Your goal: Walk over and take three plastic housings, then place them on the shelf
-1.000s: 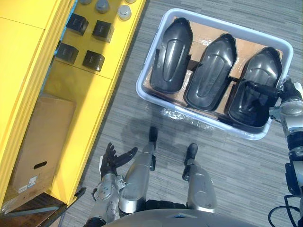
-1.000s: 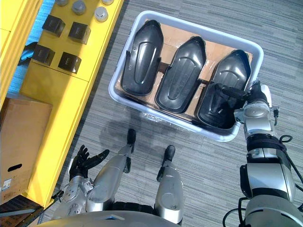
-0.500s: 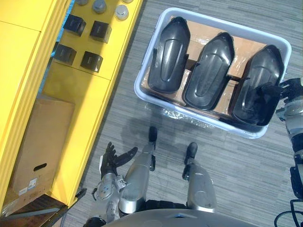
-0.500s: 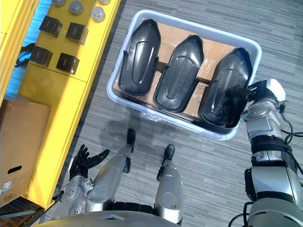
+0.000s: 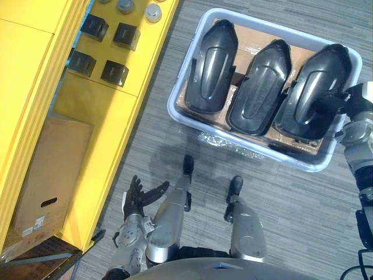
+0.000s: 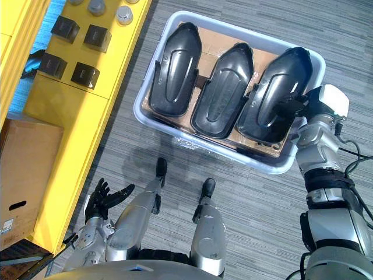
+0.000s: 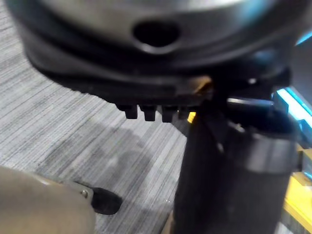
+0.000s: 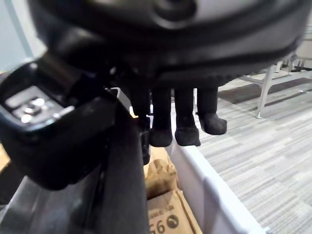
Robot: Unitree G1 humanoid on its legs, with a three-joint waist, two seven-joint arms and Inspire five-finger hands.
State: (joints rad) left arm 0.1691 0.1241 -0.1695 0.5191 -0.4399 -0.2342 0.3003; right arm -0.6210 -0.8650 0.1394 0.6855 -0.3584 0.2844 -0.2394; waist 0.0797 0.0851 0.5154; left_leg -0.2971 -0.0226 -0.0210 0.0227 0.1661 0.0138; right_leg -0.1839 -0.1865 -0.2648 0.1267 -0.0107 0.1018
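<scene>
Standing along the left side is a yellow shelf (image 5: 99,105), with grey carpet floor (image 5: 303,221) to its right. A white tub (image 5: 256,153) sits on the floor at the far right, lined with brown cardboard (image 5: 256,41). A closed cardboard box (image 5: 49,175) rests on the near part of the shelf.

All three black plastic housings lie side by side in the tub, long ends pointing far and near. The left housing (image 5: 211,67) and the middle housing (image 5: 260,87) lie flat on the cardboard. The right housing (image 5: 312,93) is tilted, and its left edge overlaps the middle one.

Crinkled clear film (image 5: 227,143) shows on the floor at the tub's near rim. Four small black boxes (image 5: 115,73) stand in a square on the far part of the shelf, with grey round caps (image 5: 154,11) just beyond them.

The right hand (image 6: 294,108) reaches over the tub's right rim and grips the right housing, with its fingers (image 8: 187,131) and thumb pinching the housing's right edge. The left hand (image 5: 140,195) hangs low near the shelf's near end with its fingers spread, holding nothing.
</scene>
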